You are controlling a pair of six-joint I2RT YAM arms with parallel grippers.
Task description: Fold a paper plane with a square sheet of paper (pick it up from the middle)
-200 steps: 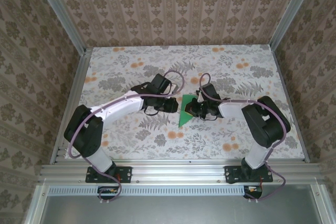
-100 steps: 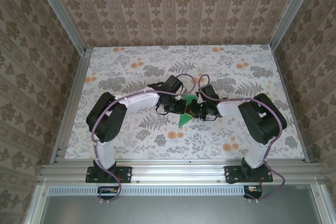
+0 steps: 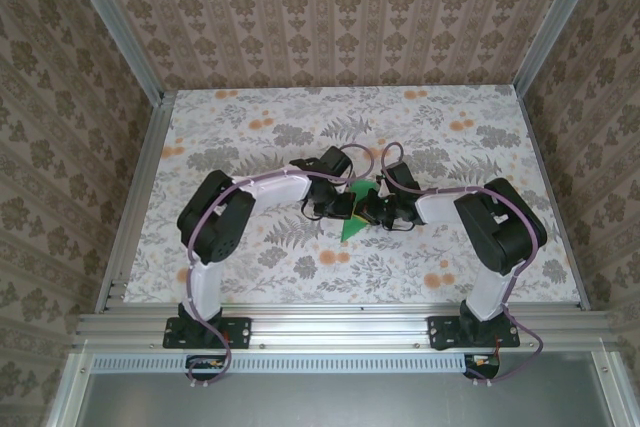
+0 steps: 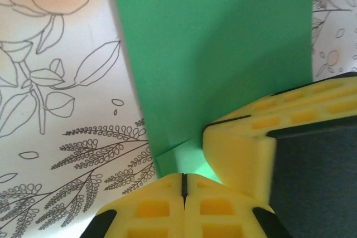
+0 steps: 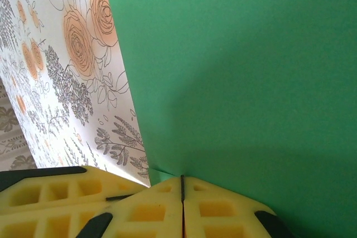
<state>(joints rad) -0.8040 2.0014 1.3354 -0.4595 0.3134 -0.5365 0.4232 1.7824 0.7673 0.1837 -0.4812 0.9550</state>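
Top external: both arms reach in to the middle of the floral table [image 3: 250,137]. The left gripper [image 3: 345,207] and right gripper [image 3: 366,209] are tip to tip, just beside each other. The square sheet of paper [image 3: 350,225] sits between and under them, showing as a green pointed wedge. Jaw state is too small to tell here.

Left wrist: the left gripper [image 4: 182,185] has its yellow pads pressed together with only a thin seam. A small green flap of the paper [image 4: 212,54] runs right into that seam, so it is pinched. One yellow finger of the right gripper [image 4: 237,154] lies on the paper just beside it. The table [image 4: 56,82] is at left.

Right wrist: the right gripper [image 5: 182,185] has its pads together, clamped on the near edge of the paper [image 5: 240,71]. The sheet slopes away with a shadow over its middle and lower right. The table [image 5: 72,43] is at left.
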